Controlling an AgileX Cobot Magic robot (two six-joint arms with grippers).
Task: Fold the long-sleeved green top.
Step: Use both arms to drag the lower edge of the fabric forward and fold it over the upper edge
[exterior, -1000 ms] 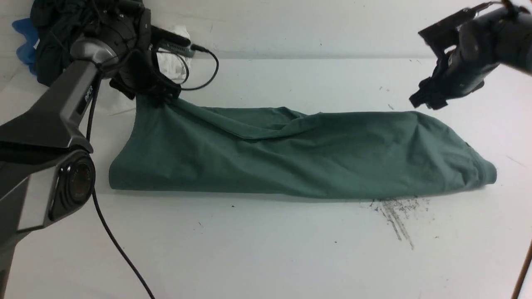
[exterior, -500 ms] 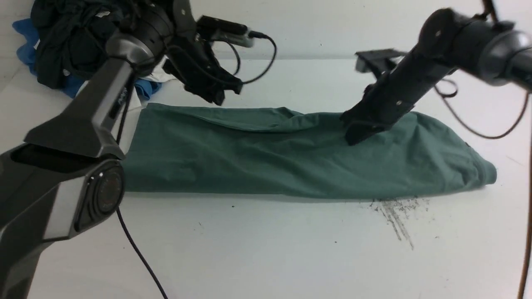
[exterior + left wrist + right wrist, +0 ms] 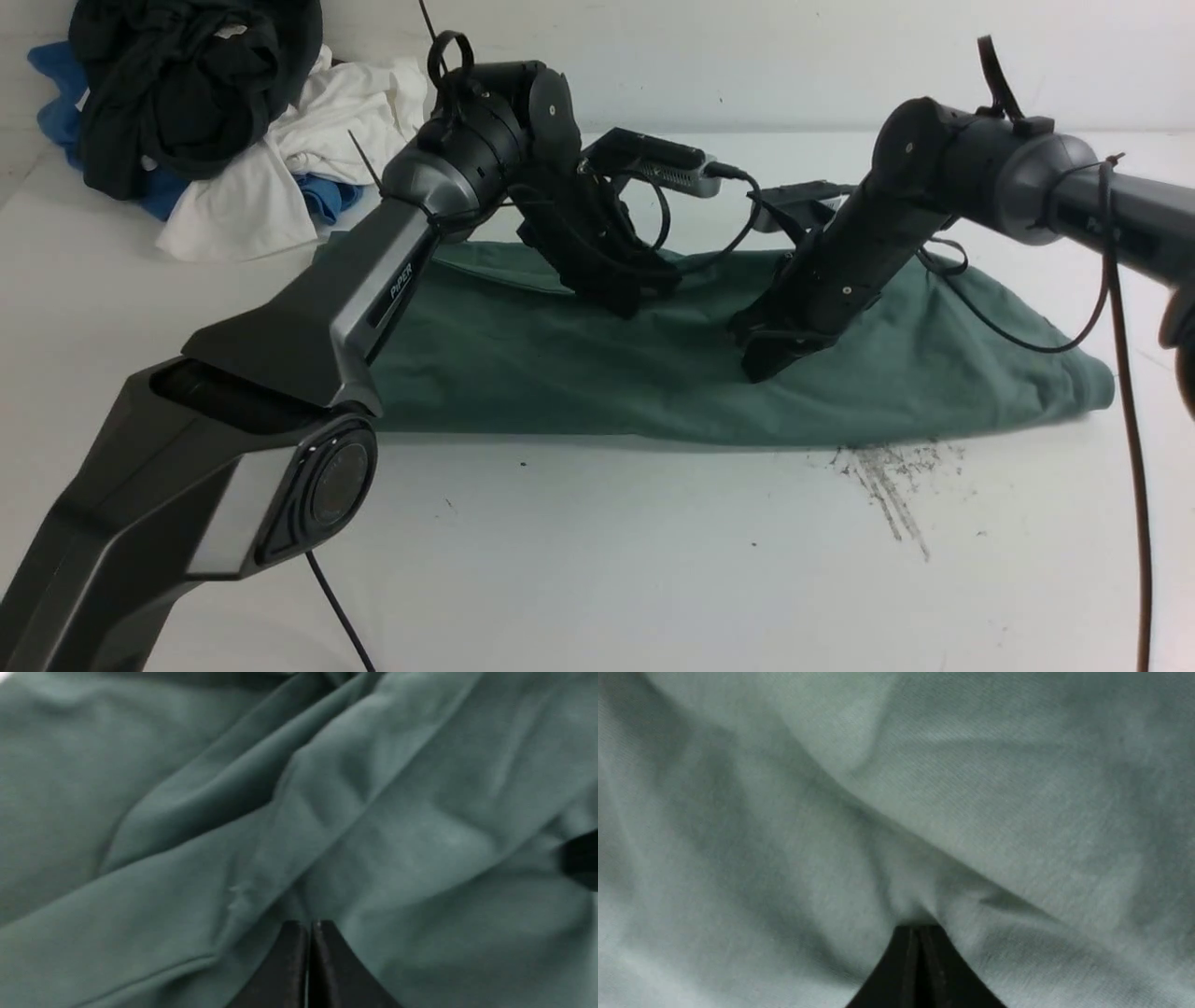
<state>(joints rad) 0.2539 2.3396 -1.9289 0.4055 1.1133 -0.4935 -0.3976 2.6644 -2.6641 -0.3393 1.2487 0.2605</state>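
Note:
The green long-sleeved top (image 3: 523, 373) lies as a long folded band across the middle of the white table. Its logo, neck label and cuffs are hidden. My left gripper (image 3: 627, 303) is shut, tips down on the band's far middle part. In the left wrist view the closed fingertips (image 3: 309, 926) rest against creased green cloth (image 3: 373, 812). My right gripper (image 3: 761, 359) is shut too, pressed on the cloth just right of the left one. In the right wrist view its tips (image 3: 920, 928) dent the fabric (image 3: 971, 788). Neither pinches a fold that I can see.
A pile of clothes sits at the back left: a black garment (image 3: 187, 84), a white one (image 3: 308, 140) and a blue one (image 3: 56, 75). Dark scuff marks (image 3: 887, 476) lie on the table in front of the top's right part. Cables hang from both wrists.
The left gripper let go of the top's far left corner, which dropped flat, and swung right to the middle. The right arm came down from the upper right onto the cloth.

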